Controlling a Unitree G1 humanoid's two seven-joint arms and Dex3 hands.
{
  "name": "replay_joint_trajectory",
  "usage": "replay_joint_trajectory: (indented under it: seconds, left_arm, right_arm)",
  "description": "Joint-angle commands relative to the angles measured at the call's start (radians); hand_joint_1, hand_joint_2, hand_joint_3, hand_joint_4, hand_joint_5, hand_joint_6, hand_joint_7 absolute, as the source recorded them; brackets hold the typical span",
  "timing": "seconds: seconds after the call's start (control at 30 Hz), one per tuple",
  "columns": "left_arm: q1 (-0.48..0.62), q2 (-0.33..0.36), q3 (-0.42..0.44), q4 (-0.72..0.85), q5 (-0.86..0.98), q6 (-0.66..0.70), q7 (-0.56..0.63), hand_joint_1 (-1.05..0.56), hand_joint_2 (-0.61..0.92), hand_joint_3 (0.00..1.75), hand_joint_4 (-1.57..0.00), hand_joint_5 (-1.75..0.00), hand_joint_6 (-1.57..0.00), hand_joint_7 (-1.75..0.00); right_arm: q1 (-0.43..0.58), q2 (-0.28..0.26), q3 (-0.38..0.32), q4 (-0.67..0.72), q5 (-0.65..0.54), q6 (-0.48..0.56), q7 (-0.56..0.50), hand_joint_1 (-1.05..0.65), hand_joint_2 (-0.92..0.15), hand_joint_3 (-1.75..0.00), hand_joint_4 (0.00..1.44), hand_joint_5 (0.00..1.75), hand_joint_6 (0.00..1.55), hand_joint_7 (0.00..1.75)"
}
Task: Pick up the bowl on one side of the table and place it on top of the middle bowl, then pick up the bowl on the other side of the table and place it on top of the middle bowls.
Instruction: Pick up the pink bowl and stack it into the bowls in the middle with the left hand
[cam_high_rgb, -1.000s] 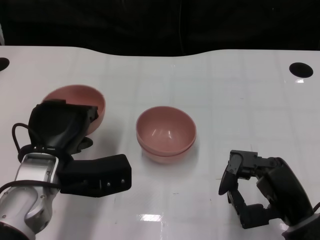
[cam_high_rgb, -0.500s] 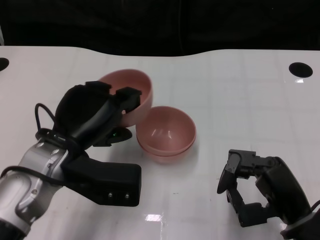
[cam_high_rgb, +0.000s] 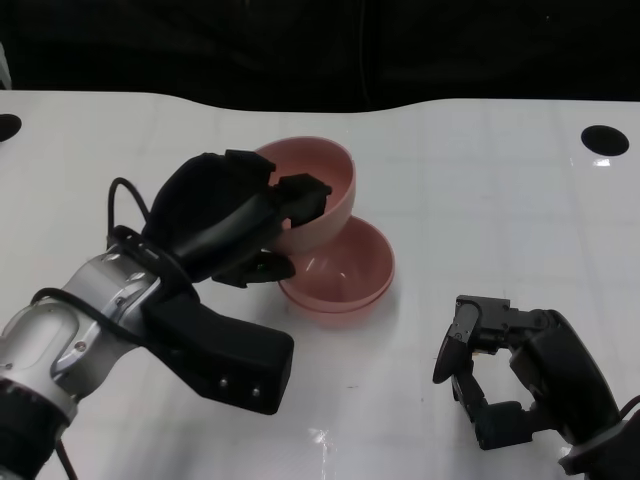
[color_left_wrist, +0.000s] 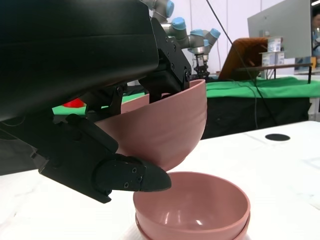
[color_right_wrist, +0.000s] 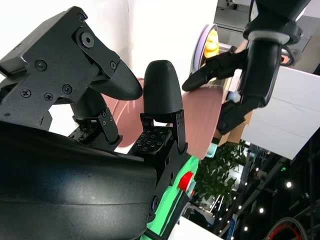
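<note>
At frame centre, my left hand (cam_high_rgb: 235, 220) pinches a rigid, light-looking, smooth pink bowl (cam_high_rgb: 318, 190) by its rim, tilted over the stacked bowls (cam_high_rgb: 345, 275); my right hand (cam_high_rgb: 510, 375) rests empty, fingers closed.

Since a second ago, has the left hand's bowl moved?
Yes. The held bowl has travelled right, from the table's left side to above the stacked middle bowls, carried by the left hand.

We see a white table (cam_high_rgb: 500, 230) with two black holes near its far corners; stacked pink bowls (cam_high_rgb: 345, 275) sit mid-table.
</note>
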Motion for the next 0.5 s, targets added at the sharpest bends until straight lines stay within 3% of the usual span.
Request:
replay_joint_trajectory:
  seconds: [0.03, 0.13, 0.2, 0.37, 0.43, 0.47, 0.5]
  left_arm:
    - [-0.036, -0.015, -0.024, 0.042, 0.014, 0.007, -0.032, -0.31, 0.86, 0.28, -0.84, -1.75, -0.68, -1.66]
    - [-0.050, -0.032, -0.037, 0.077, 0.019, 0.011, -0.035, -0.31, 0.87, 0.23, -0.82, -1.75, -0.72, -1.53]
    - [-0.057, -0.049, -0.048, 0.103, 0.026, 0.025, -0.035, -0.31, 0.87, 0.18, -0.81, -1.75, -0.79, -1.34]
    - [-0.061, -0.103, -0.064, 0.139, 0.028, 0.100, -0.059, -0.35, 0.92, 0.22, -0.82, -1.75, -0.78, -1.28]
    - [-0.057, -0.125, -0.065, 0.132, 0.012, 0.147, -0.110, -0.31, 0.92, 0.13, -0.80, -1.75, -0.88, -0.90]
    - [-0.053, -0.132, -0.064, 0.129, 0.003, 0.166, -0.135, -0.30, 0.92, 0.11, -0.80, -1.75, -0.90, -0.83]
    - [-0.050, -0.137, -0.062, 0.125, -0.005, 0.179, -0.156, -0.29, 0.92, 0.11, -0.80, -1.56, -0.93, -0.73]
  right_arm:
    - [-0.001, -0.006, -0.010, 0.009, 0.007, -0.020, -0.002, -0.05, -0.28, -1.54, 0.89, 1.72, 0.85, 1.36]
    - [0.000, -0.007, -0.010, 0.010, 0.006, -0.021, -0.003, -0.06, -0.27, -1.54, 0.89, 1.73, 0.85, 1.36]
    - [0.005, -0.008, -0.010, 0.002, 0.002, -0.012, -0.005, -0.07, -0.27, -1.54, 0.89, 1.73, 0.85, 1.36]
    - [0.004, -0.007, -0.010, 0.007, 0.003, -0.021, -0.005, -0.06, -0.27, -1.54, 0.89, 1.73, 0.85, 1.36]
    - [0.005, -0.005, -0.010, 0.005, 0.006, -0.018, -0.005, -0.06, -0.27, -1.55, 0.89, 1.73, 0.86, 1.36]
    - [0.006, -0.005, -0.010, 0.003, 0.004, -0.017, -0.007, -0.06, -0.27, -1.55, 0.89, 1.73, 0.86, 1.36]
    - [0.006, -0.005, -0.010, 0.003, 0.001, -0.018, -0.009, -0.06, -0.27, -1.55, 0.89, 1.73, 0.86, 1.36]
